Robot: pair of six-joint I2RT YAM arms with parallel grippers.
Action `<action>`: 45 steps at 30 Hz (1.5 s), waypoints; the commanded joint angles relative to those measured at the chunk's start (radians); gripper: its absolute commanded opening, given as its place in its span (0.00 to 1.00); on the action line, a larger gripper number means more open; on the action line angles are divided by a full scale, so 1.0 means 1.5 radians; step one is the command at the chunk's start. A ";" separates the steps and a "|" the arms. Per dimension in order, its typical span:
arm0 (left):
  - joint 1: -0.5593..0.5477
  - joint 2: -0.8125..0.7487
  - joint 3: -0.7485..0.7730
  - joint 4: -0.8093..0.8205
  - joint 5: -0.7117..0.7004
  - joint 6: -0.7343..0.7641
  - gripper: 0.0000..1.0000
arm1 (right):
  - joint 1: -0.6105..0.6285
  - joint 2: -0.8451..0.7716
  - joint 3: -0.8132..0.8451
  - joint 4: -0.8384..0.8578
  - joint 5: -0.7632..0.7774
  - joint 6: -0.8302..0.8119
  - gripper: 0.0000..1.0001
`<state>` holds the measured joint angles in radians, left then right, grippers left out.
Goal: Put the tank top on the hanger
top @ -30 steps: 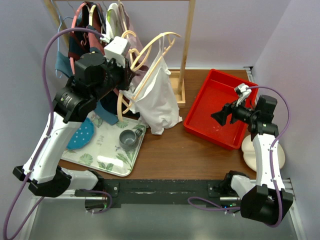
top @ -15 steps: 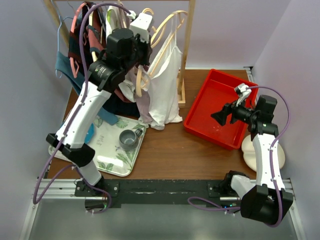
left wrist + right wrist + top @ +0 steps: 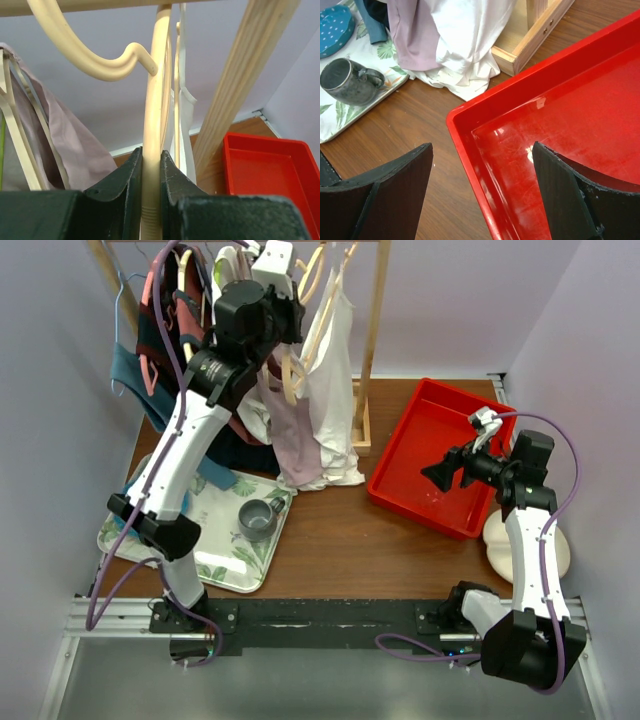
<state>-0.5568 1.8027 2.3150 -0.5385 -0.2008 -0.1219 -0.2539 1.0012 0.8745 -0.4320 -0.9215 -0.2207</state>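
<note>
The white tank top (image 3: 335,390) hangs on the cream hanger (image 3: 300,350) under the wooden rail at the top of the rack. My left gripper (image 3: 290,325) is raised high beside the rail and is shut on the hanger. In the left wrist view the hanger's cream stem (image 3: 151,165) is pinched between my fingers, its hook (image 3: 100,62) curves just under the rail, and a tank top strap (image 3: 185,95) hangs behind. My right gripper (image 3: 438,475) is open and empty above the red tray (image 3: 435,455). The tank top's hem also shows in the right wrist view (image 3: 470,45).
A wooden rack post (image 3: 375,340) stands right of the tank top. A mauve garment (image 3: 290,445) and dark clothes (image 3: 170,330) hang to the left. A floral tray (image 3: 215,550) holds a grey mug (image 3: 258,518) and a blue dotted item (image 3: 180,508). A cream object (image 3: 495,540) lies far right.
My left arm has moved the hanger with the tank top sideways and slightly up to the rail. The tank top now hangs straight down. The right arm has not moved.
</note>
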 commanded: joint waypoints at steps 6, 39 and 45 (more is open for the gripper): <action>0.052 0.050 0.050 0.222 0.035 -0.068 0.00 | -0.003 0.000 -0.010 0.012 -0.031 0.006 0.85; 0.091 0.029 -0.017 0.167 0.131 -0.127 0.32 | -0.003 -0.001 -0.010 0.011 -0.035 0.002 0.85; 0.091 -0.014 -0.044 0.140 0.156 -0.127 0.43 | -0.003 -0.003 -0.012 0.012 -0.032 0.000 0.85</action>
<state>-0.4305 1.8694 2.2662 -0.3225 -0.0120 -0.2985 -0.2546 1.0019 0.8597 -0.4332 -0.9390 -0.2211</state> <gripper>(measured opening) 0.408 0.848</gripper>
